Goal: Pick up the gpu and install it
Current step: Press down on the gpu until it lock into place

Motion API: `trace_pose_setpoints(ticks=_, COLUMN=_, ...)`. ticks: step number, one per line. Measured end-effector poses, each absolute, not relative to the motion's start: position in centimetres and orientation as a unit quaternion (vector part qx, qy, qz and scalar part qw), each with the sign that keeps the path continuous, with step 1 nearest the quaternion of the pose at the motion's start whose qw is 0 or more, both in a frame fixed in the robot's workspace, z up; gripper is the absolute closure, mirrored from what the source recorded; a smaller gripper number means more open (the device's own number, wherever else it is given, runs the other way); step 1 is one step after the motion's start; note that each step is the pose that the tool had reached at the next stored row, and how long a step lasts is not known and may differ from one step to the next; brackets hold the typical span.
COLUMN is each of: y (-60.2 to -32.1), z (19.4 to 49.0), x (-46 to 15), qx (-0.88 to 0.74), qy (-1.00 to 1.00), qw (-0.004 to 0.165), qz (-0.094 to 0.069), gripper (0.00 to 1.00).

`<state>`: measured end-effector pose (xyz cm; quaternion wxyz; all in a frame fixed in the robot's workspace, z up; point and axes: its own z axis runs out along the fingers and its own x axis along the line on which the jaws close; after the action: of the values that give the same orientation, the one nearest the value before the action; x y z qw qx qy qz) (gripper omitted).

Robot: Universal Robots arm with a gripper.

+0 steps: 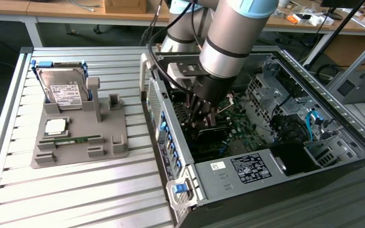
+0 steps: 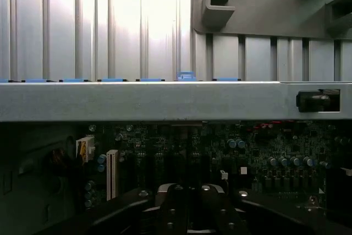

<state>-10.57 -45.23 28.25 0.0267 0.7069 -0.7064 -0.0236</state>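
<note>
While deep inside the computer case [image 1: 334, 128], fingers [image 1: 203, 124] pressed together over the motherboard [image 1: 246, 126] (case rim [image 2: 165, 100] close beside).

Exterior view: placed high and off the arm, angled down over the slatted metal table [image 1: 74, 190], the grey parts holder [image 1: 81, 137] and the open computer case [image 1: 265, 142]; a wide, fairly distant look.
Wrist view: carried above the case rim, well above the motherboard [image 2: 220, 152], aimed across the case's side wall [image 2: 165, 102] toward the table.
Shared: case wall, motherboard, table slats, holder edge.
</note>
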Motion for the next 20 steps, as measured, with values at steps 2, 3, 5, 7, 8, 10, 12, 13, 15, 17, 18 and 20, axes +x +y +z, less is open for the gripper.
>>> trace_pose_setpoints(ticks=2, y=-45.2, z=28.2, x=-10.3, qx=0.707, qy=-0.706, qw=0.027, qz=-0.024, gripper=0.90)
trace_pose_setpoints(ticks=3, y=-45.2, z=28.2, x=-10.1, qx=0.707, qy=-0.706, qw=0.027, qz=-0.024, gripper=0.90)
trace_pose_setpoints(ticks=5, y=-45.2, z=28.1, x=-9.7, qx=0.707, qy=-0.706, qw=0.027, qz=-0.024, gripper=0.90)
trace_pose_setpoints(ticks=7, y=-45.2, z=28.0, x=-9.3, qx=0.707, qy=-0.706, qw=0.028, qz=-0.025, gripper=0.90)
trace_pose_setpoints(ticks=8, y=-45.2, z=27.9, x=-9.2, qx=0.707, qy=-0.706, qw=0.028, qz=-0.025, gripper=0.90)
trace_pose_setpoints(ticks=10, y=-45.1, z=27.8, x=-9.0, qx=0.707, qy=-0.706, qw=0.028, qz=-0.025, gripper=0.90)
trace_pose_setpoints(ticks=12, y=-45.0, z=27.7, x=-9.0, qx=0.708, qy=-0.706, qw=0.028, qz=-0.025, gripper=0.90)
trace_pose_setpoints(ticks=13, y=-45.0, z=27.6, x=-9.0, qx=0.708, qy=-0.706, qw=0.028, qz=-0.025, gripper=0.90)
trace_pose_setpoints(ticks=15, y=-44.8, z=27.5, x=-9.0, qx=0.708, qy=-0.706, qw=0.028, qz=-0.025, gripper=0.90)
trace_pose_setpoints(ticks=17, y=-44.8, z=27.4, x=-9.0, qx=0.708, qy=-0.705, qw=0.028, qz=-0.025, gripper=0.90)
trace_pose_setpoints(ticks=18, y=-44.8, z=27.3, x=-9.0, qx=0.708, qy=-0.705, qw=0.028, qz=-0.025, gripper=0.90)
trace_pose_setpoints(ticks=20, y=-44.8, z=27.2, x=-9.0, qx=0.708, qy=-0.706, qw=0.028, qz=-0.025, gripper=0.90)
